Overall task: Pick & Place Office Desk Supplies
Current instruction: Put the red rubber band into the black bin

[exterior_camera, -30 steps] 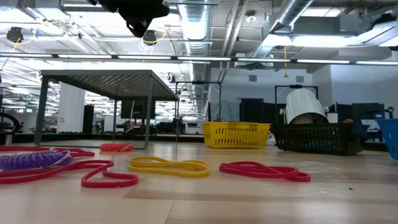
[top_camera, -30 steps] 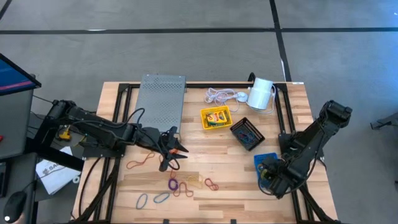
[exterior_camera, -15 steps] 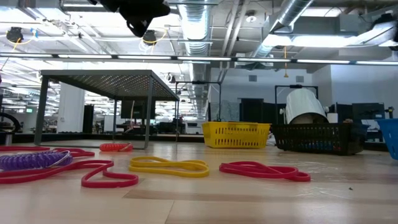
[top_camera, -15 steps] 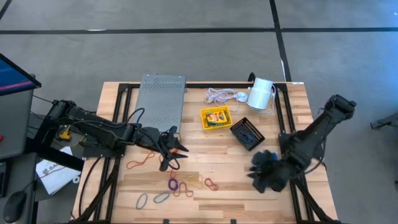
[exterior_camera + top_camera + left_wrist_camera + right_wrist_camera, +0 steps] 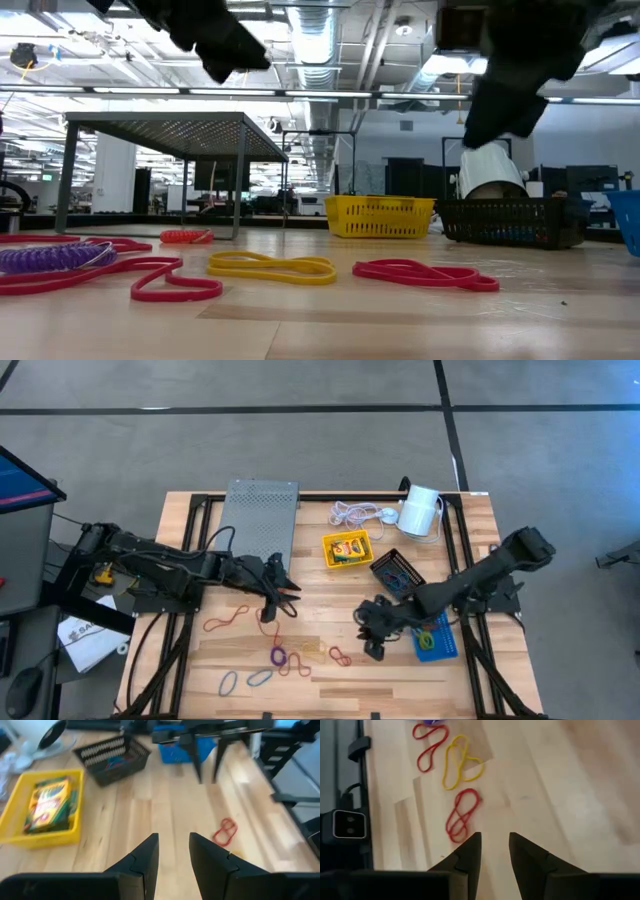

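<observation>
Several coloured rubber bands lie flat on the wooden table near its front: a red one (image 5: 340, 655) (image 5: 462, 815), a yellow one (image 5: 460, 762) and a purple one (image 5: 278, 656). My right gripper (image 5: 372, 642) (image 5: 494, 845) hovers open just right of the red band, tilted down, with nothing between its fingers. My left gripper (image 5: 285, 598) (image 5: 173, 845) stands open and free above the table's middle left. A crayon box (image 5: 47, 802) lies in the yellow tray (image 5: 347, 549). The black mesh tray (image 5: 397, 574) and the blue tray (image 5: 437, 638) stand to the right.
A grey perforated plate (image 5: 258, 520) stands at the back left. A coiled white cord (image 5: 350, 513) and a white cylinder (image 5: 420, 510) lie at the back. More bands (image 5: 225, 620) lie at the front left (image 5: 228, 682) and beside the left gripper.
My right gripper has swung from over the blue tray toward the table's left, to the middle front beside the red band, and has turned and tipped as it went. My left gripper has swung a little toward the far edge. No band has moved.
</observation>
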You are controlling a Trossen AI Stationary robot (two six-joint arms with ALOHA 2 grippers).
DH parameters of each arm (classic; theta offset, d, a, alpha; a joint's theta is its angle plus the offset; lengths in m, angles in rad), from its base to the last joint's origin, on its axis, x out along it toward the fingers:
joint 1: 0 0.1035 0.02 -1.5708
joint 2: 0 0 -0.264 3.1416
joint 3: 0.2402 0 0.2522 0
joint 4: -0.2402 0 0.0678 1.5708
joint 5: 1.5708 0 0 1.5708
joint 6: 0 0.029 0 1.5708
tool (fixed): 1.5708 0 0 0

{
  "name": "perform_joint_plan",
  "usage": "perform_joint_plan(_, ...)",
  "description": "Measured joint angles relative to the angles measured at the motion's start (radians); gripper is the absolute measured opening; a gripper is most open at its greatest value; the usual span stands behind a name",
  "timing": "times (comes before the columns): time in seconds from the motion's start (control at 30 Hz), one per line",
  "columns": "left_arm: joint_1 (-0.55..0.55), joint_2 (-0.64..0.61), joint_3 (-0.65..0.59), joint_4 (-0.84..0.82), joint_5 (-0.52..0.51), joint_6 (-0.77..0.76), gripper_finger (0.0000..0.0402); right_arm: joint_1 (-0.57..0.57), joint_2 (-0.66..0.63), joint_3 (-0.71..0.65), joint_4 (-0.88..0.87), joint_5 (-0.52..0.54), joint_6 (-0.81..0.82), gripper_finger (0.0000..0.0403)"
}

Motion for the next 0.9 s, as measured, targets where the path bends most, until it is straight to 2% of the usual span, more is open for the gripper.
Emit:
perform_joint_plan(0.17, 0.022, 0.000, 0.000, -0.060, 0.000, -0.001, 0.0104, -0.007, 0.125, 0.099, -0.021, -0.043, -0.029, 0.0098)
perform_joint_plan(0.5, 0.059, 0.000, 0.000, -0.100, 0.000, 0.001, 0.0104, 0.042, 0.390, 0.440, -0.363, -0.043, -0.121, 0.0098)
perform_joint_plan(0.67, 0.059, 0.000, 0.000, -0.099, 0.000, 0.003, 0.0104, 0.058, 0.482, 0.574, -0.406, -0.043, -0.152, 0.0098)
perform_joint_plan(0.9, 0.059, 0.000, 0.000, -0.099, 0.000, 0.004, 0.0104, 0.067, 0.584, 0.679, -0.466, -0.039, -0.151, 0.0098)
